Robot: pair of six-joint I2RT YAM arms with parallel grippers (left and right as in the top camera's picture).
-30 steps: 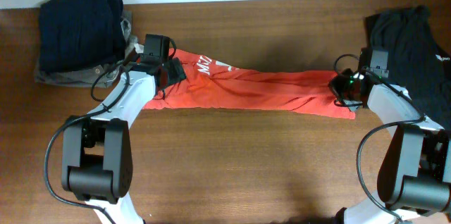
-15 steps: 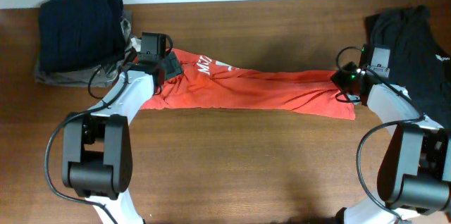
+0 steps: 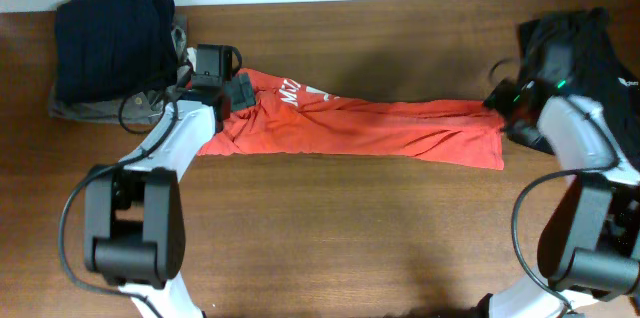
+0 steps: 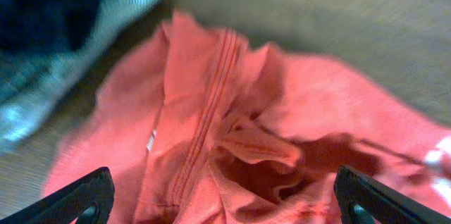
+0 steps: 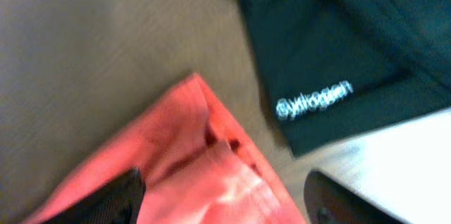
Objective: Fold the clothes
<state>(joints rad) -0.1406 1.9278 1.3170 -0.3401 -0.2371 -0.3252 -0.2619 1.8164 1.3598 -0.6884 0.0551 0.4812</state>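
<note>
The clothes are one orange-red T-shirt (image 3: 370, 128), gathered into a long creased strip across the table, with white lettering near its left end. My left gripper (image 3: 238, 93) hangs just over that left end. In the left wrist view it (image 4: 222, 203) is open wide above the bunched shirt (image 4: 232, 111), nothing pinched. My right gripper (image 3: 503, 98) stands off the shirt's right end. In the right wrist view it (image 5: 225, 199) is open, with the shirt's loose corner (image 5: 197, 153) lying on the table below the gap.
A folded navy garment (image 3: 110, 38) on a grey one (image 3: 90, 108) lies at the back left, close to my left gripper. A black garment (image 3: 590, 68) with a small white logo (image 5: 313, 101) lies at the back right, beside the shirt's corner. The table (image 3: 350, 228) is brown wood.
My right gripper has opened, let go of the shirt's right end and moved up and to the right, towards the black garment. The left gripper stayed open and shifted slightly.
</note>
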